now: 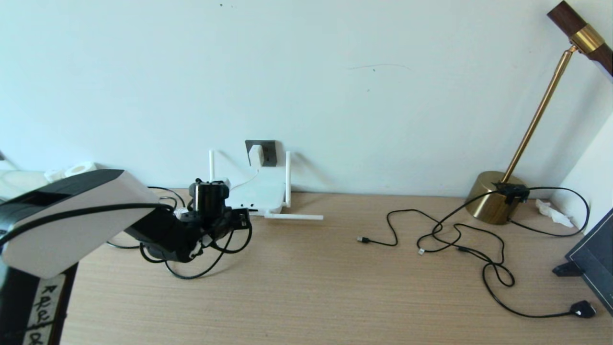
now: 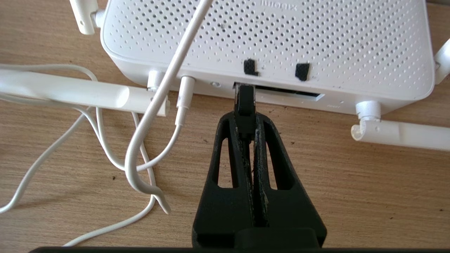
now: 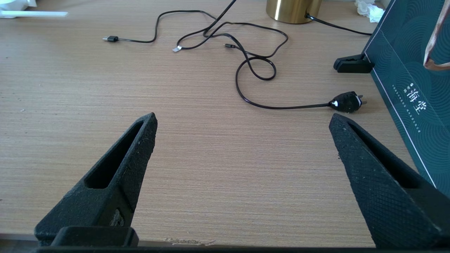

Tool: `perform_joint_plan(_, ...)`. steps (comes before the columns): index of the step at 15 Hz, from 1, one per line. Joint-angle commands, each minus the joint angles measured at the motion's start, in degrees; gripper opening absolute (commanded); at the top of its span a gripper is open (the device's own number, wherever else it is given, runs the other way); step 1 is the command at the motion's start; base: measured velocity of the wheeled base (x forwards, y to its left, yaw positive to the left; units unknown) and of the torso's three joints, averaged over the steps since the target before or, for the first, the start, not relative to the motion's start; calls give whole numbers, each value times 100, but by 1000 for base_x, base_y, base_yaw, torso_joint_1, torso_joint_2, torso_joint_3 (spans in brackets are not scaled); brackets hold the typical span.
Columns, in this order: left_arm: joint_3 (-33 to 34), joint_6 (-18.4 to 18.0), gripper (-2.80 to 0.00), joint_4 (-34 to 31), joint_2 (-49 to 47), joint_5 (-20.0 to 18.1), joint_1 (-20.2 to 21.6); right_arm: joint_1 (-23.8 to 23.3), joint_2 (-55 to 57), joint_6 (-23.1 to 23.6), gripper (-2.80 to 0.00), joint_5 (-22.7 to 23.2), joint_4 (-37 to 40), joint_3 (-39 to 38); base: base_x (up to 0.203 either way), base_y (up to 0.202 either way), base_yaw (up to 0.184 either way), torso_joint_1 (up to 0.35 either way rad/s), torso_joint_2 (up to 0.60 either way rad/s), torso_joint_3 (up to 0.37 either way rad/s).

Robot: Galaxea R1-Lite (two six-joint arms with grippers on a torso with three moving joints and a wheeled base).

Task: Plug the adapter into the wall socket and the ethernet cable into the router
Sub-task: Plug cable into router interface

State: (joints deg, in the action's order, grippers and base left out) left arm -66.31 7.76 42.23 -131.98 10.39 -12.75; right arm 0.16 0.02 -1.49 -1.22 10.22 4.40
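ethernet cable (image 2: 245, 102) plug at router (image 2: 267, 42) port slot, pinched end-on in left claw (image 2: 246, 121) for a straight push | adapter (image 1: 255, 154) already in wall socket (image 1: 266, 152) behind router | white cord (image 2: 154, 116), antenna (image 2: 81, 93) crowd beside port | right claw (image 3: 242, 140) released, away from router over surface (image 3: 211, 105)

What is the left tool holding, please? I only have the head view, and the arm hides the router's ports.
Observer: The left tool is shut on the ethernet cable, whose end sits at the port row of the router.
Operator: Is a power lead in the router?
Observer: Yes, a white cord is plugged in beside that row.
Operator: And the right tool?
Observer: The right tool is open and holds nothing, above bare desk.
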Motion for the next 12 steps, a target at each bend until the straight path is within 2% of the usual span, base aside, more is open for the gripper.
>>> perform_joint_plan(1,-40,-2,-280,31,-17,7,1,2,-2,-1,0,-1,7,-1,0,0,0,0,0,0)
perform_joint_plan(12,-242,-187,-280,-189,-94,16,13,2,-2,-1,0,-1,7,-1,0,0,0,0,0,0)
